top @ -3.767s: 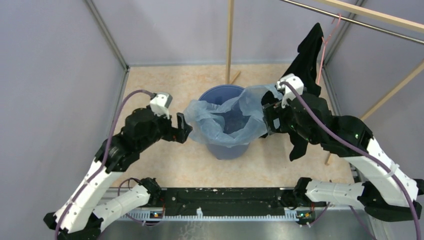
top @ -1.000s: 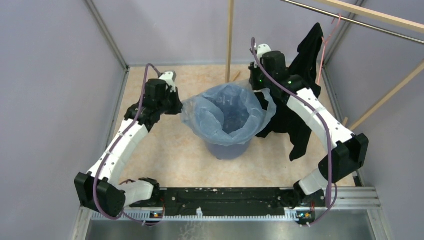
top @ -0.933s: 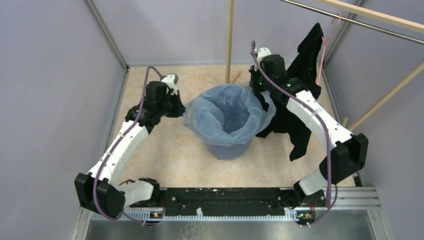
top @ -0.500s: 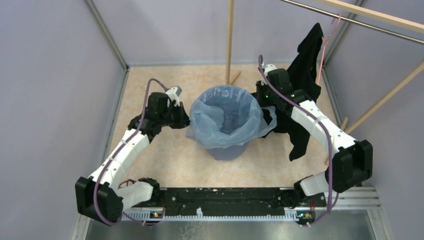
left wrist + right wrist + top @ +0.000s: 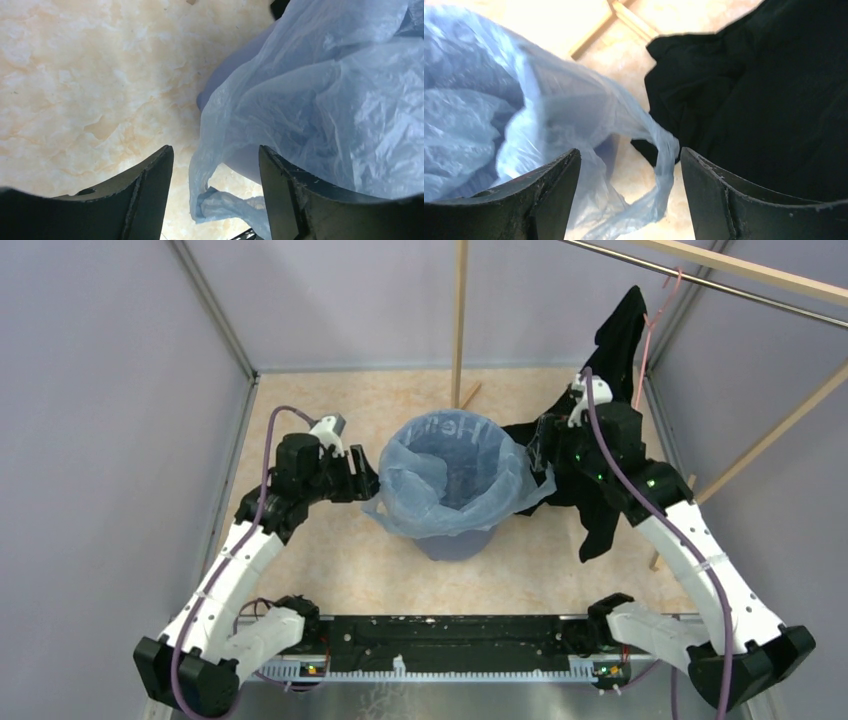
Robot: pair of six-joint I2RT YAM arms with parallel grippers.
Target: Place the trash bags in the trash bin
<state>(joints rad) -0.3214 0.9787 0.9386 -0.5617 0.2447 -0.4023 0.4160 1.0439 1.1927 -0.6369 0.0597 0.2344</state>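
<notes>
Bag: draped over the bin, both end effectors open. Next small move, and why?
Probably close the left end effector and right end effector on the bag. Both stand open, with loose plastic hanging ungripped between the jaws, and the bag lines the bin, its edge folded over the rim. Gripping first should allow adjusting it.

Overhead camera looks down from high behind – each wrist camera stares downward, close between its own fingers (image 5: 150,195) – all three share the trash bag (image 5: 400,490)
</notes>
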